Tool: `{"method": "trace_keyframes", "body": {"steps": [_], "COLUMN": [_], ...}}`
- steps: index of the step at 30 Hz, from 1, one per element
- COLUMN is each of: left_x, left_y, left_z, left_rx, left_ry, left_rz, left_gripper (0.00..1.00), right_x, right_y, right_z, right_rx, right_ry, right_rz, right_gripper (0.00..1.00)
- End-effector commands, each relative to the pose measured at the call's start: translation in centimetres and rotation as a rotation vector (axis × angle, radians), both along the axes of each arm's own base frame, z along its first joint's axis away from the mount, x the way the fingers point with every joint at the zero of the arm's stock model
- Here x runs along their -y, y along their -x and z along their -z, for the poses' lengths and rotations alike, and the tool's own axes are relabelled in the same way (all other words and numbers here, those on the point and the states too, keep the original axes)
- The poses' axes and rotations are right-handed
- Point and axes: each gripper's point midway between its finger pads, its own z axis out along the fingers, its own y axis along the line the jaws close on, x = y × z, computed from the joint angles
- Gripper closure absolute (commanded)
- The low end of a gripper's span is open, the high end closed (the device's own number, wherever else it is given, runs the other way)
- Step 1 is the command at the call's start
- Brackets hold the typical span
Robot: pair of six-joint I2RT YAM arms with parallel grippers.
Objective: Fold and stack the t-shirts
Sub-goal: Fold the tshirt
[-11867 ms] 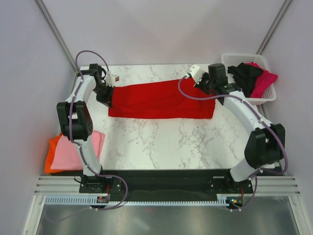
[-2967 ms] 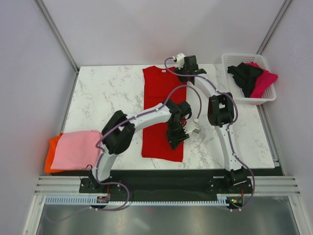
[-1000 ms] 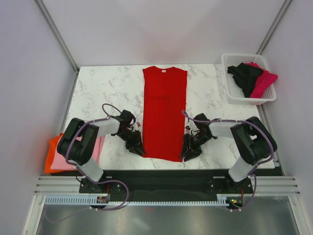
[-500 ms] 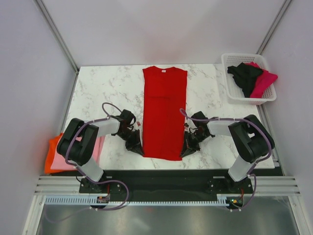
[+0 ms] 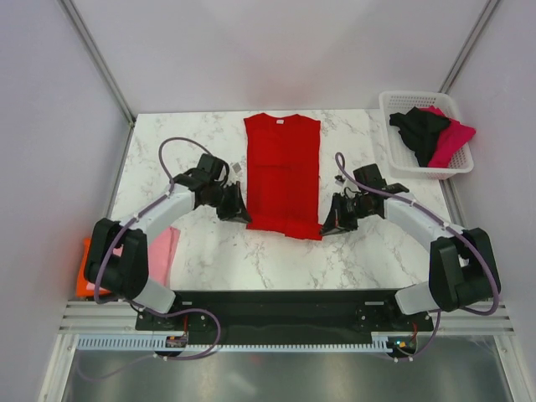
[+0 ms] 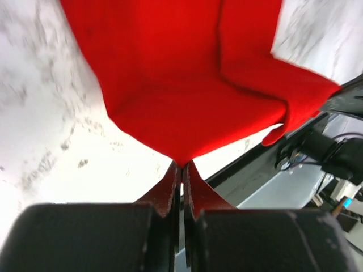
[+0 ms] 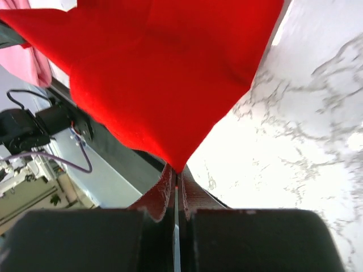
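Note:
The bright red t-shirt (image 5: 283, 167) lies as a long strip down the middle of the marble table, its near end lifted and carried toward the far end. My left gripper (image 5: 244, 213) is shut on the shirt's near left corner (image 6: 181, 160). My right gripper (image 5: 326, 226) is shut on the near right corner (image 7: 177, 165). The red cloth hangs from both pinches in the wrist views. A light pink t-shirt (image 5: 163, 251) on an orange one (image 5: 81, 276) sits at the left edge. Black (image 5: 419, 130) and magenta (image 5: 452, 136) t-shirts lie in the basket.
The white lattice basket (image 5: 400, 163) stands at the far right corner of the table. The marble tabletop (image 5: 285, 264) shows in front of the lifted hem. Grey walls close in the table on three sides.
Both grippers, which were at the shirt's near hem by the front edge, have lifted its corners and moved away from the bases, so the shirt's near end now lies farther back.

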Motion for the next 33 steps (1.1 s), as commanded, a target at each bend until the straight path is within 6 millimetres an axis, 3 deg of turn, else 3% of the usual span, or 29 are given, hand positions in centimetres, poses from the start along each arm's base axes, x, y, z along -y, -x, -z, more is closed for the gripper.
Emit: {"method": "trace_keyframes", "body": {"steps": [1, 5, 9, 15, 22, 27, 28, 29, 30, 31, 32, 33], "left_x": [-0.5, 0.3, 0.6, 0.0, -0.5, -0.1, 0.0, -0.3, -0.3, -0.5, -0.9, -1.2], "left_y": [-4.4, -6.9, -9.7, -14.2, -18.3, -19.2, -19.5, -19.8, -20.0, -20.3, -20.3, -20.4], "left_z": [-3.1, -4.0, -3.0, -2.6, -1.3, 0.4, 0.2, 0.5, 0.7, 0.4, 0.3, -0.9], "left_rx": [0.160, 0.189, 0.205, 0.248, 0.271, 0.250, 0.258, 0.264, 0.267, 0.280, 0.286, 0.316], "left_ry": [-0.011, 0.003, -0.029, -0.062, -0.089, -0.087, -0.088, -0.105, -0.115, -0.125, -0.147, -0.155], "left_rz": [-0.013, -0.007, -0.005, -0.027, -0.039, -0.020, -0.019, -0.027, -0.029, -0.033, -0.041, -0.041], "left_gripper": [0.98, 0.98, 0.98, 0.98, 0.98, 0.97, 0.80, 0.70, 0.62, 0.49, 0.44, 0.39], "right_x": [0.6, 0.4, 0.3, 0.2, 0.0, -0.1, 0.0, 0.2, 0.5, 0.6, 0.8, 1.1], "right_y": [-2.7, -6.6, -11.5, -17.1, -21.3, -23.1, -23.4, -23.7, -24.1, -24.2, -24.3, -24.1], "right_z": [-2.0, -3.1, -3.6, -2.5, -0.9, 0.4, 0.6, 0.9, 0.7, 0.6, -0.3, -0.5], "right_rx": [0.092, 0.175, 0.257, 0.307, 0.345, 0.358, 0.365, 0.370, 0.380, 0.385, 0.408, 0.410], "right_ry": [0.011, 0.007, 0.026, 0.064, 0.103, 0.124, 0.130, 0.153, 0.166, 0.173, 0.179, 0.188], "right_rz": [0.015, 0.044, 0.048, 0.038, 0.021, 0.010, 0.010, 0.018, 0.026, 0.032, 0.037, 0.046], "right_gripper": [1.00, 1.00, 1.00, 1.00, 1.00, 0.99, 0.94, 0.86, 0.67, 0.61, 0.52, 0.49]}}
